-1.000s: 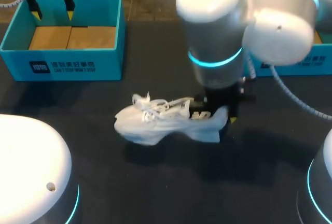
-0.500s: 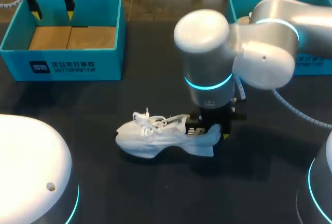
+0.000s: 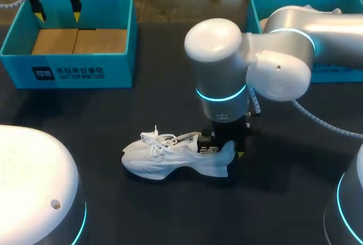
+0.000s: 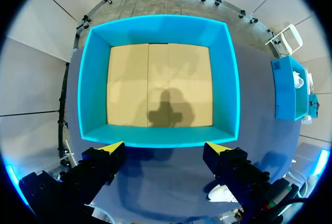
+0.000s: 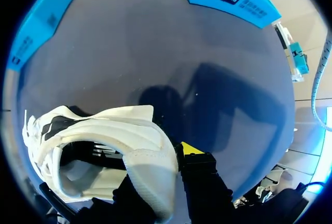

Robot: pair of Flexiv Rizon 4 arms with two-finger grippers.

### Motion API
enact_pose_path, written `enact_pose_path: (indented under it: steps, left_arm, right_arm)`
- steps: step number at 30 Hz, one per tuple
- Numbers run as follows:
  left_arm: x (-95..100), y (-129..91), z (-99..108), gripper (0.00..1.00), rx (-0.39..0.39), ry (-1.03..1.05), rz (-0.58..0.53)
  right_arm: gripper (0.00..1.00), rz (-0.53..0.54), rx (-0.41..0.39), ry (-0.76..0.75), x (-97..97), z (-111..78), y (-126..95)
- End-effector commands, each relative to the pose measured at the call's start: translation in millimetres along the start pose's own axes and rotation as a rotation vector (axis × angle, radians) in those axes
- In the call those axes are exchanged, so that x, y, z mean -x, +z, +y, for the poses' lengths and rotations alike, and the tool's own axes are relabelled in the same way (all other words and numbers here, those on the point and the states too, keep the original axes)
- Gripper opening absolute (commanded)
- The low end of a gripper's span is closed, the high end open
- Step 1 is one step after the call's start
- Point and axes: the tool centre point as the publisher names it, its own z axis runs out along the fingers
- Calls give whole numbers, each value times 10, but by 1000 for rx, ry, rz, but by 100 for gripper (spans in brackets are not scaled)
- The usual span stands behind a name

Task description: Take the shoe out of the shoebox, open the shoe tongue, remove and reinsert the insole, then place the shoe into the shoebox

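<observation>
- On the dark table (image 3: 170,97), in the head view, the white sneaker (image 3: 164,157) lies on its sole with its toe toward your left arm's side, well apart from both boxes.
- Your right gripper (image 3: 227,143) comes straight down onto the sneaker's heel, though from this view you cannot tell how its fingers sit.
- Expect the sneaker to be light, with a soft upper that will fold under pressure. The heel and sole look stiffer, so the heel is probably the sound place to hold.
- Watch the loose laces (image 3: 156,137), which could snag a fingertip when you go for the tongue.
- You have open table on every side of the sneaker. The left shoebox (image 3: 122,58) stands at the far left and the right shoebox (image 3: 255,7) at the far right, while your right arm's bulky joints hang over the middle.
- Over the left shoebox (image 4: 155,24), in the left wrist view, your left gripper (image 4: 165,149) is spread wide with nothing between its fingers. It hangs just above the box's near wall.
- Its upright walls mean the sneaker will likely have to go in from above.
- Between the fingers of your right gripper (image 5: 161,164), in the right wrist view, the sneaker's (image 5: 104,130) padded heel collar (image 5: 150,169) is pinched. The outer finger (image 5: 197,169) presses from behind and the other reaches inside the opening.
</observation>
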Motion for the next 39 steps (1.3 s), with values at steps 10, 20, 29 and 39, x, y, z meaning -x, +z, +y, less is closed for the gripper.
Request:
enact_pose_path:
  steps: [10, 20, 29, 39]
  left_arm:
    - [-2, -5, 2, 100, 0, 0, -1]
    - [-2, -5, 2, 100, 0, 0, -1]
    - [-2, -5, 2, 100, 0, 0, -1]
    - [-2, -5, 2, 100, 0, 0, -1]
  right_arm:
    - [0, 2, 2, 85, -149, -52, 208]
    - [100, 33, -10, 124, -108, -34, 236]
    - [100, 121, -5, 111, 106, -30, -288]
    - [100, 351, 110, -228, 352, 79, -1002]
